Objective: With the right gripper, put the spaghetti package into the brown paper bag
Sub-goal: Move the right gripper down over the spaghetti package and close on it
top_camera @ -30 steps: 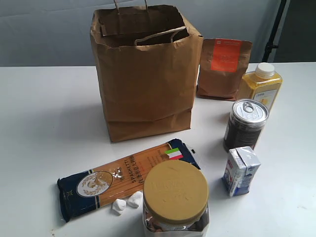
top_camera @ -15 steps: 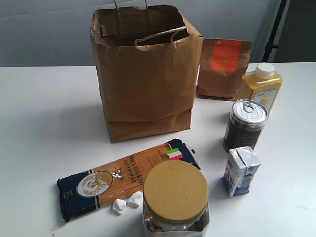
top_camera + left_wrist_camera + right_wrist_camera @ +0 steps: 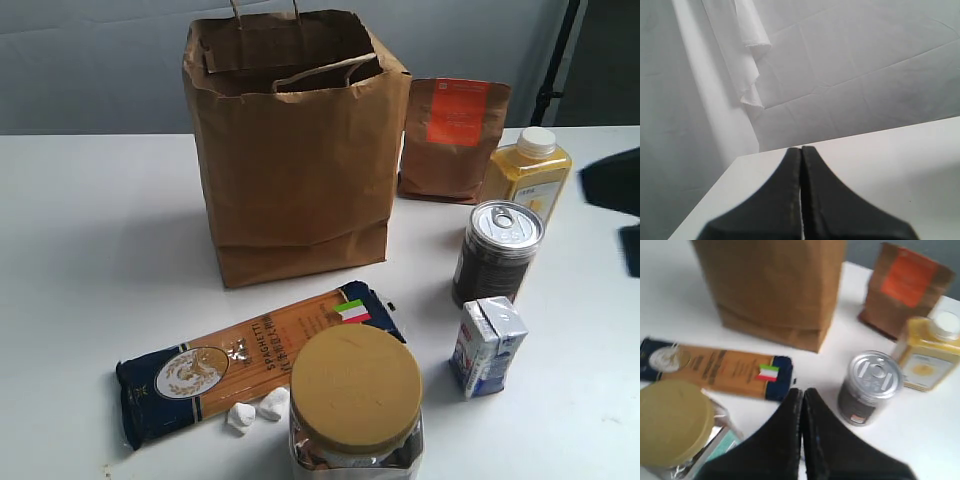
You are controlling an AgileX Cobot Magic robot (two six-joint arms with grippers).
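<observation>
The spaghetti package (image 3: 262, 364) lies flat on the white table in front of the brown paper bag (image 3: 295, 150), which stands open and upright. In the right wrist view the spaghetti package (image 3: 720, 367) and the brown paper bag (image 3: 772, 287) lie beyond my right gripper (image 3: 802, 392), whose fingers are shut with nothing between them. In the exterior view only a dark blurred part of the right arm (image 3: 615, 195) shows at the right edge. My left gripper (image 3: 801, 150) is shut and empty, over a bare table corner.
A jar with a tan lid (image 3: 356, 400) stands beside the package, with two white lumps (image 3: 256, 410) in front. A dark can (image 3: 498, 252), small milk carton (image 3: 487, 346), yellow bottle (image 3: 528, 175) and brown pouch with orange label (image 3: 452, 138) stand at the right.
A dark blurred part of the right arm has come into the exterior view at the right edge. Nothing on the table has moved.
</observation>
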